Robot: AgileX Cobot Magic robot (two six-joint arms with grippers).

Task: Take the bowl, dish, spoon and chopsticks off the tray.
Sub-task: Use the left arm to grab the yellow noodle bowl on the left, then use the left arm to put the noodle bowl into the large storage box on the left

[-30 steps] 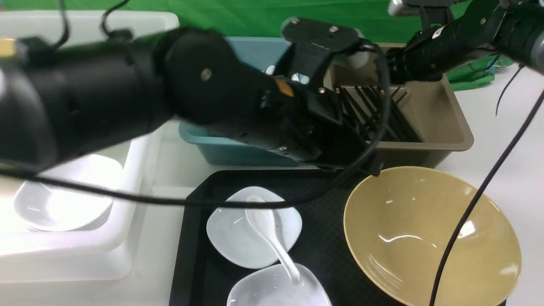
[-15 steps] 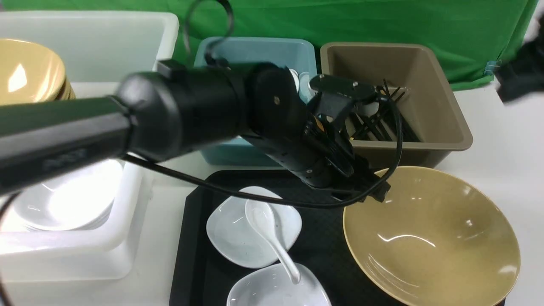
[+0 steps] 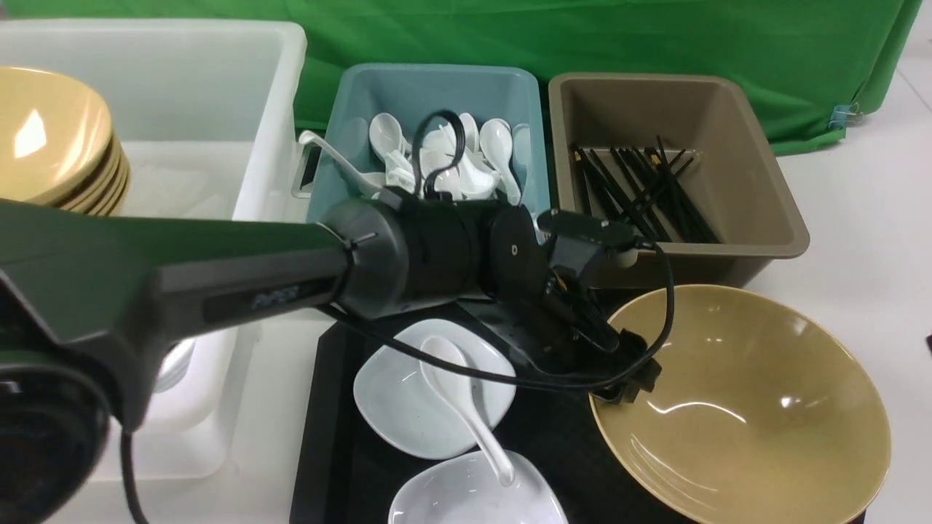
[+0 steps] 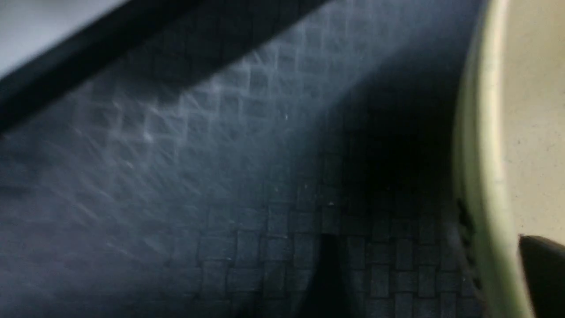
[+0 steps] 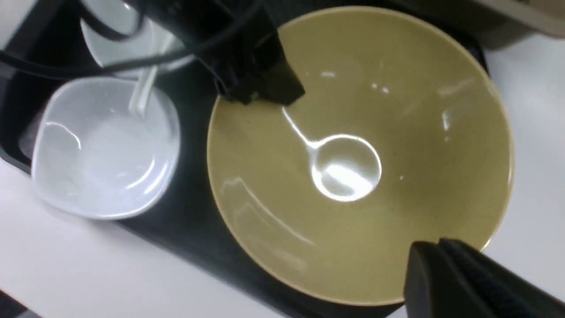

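The mustard-tan bowl [image 3: 739,404] sits on the right side of the black tray [image 3: 328,437]. Two white dishes [image 3: 408,407] [image 3: 466,498] lie on the tray's left, and the white spoon [image 3: 466,411] rests across them. My left gripper [image 3: 626,375] is open and straddles the bowl's left rim [image 4: 481,176], one finger inside and one over the tray; it also shows in the right wrist view [image 5: 265,84]. My right gripper [image 5: 439,247] is shut and empty above the bowl's near-right rim, out of the front view. No chopsticks show on the tray.
A brown tub [image 3: 772,211] behind the bowl holds several black chopsticks [image 3: 641,193]. A teal tub [image 3: 429,87] holds white spoons. A white bin [image 3: 218,80] on the left holds stacked tan bowls [image 3: 51,145]. The left arm [image 3: 218,284] crosses above the tray's back edge.
My left arm has swung down and forward from the tubs to the bowl's left rim. My right arm has pulled back from the brown tub and left the front view.
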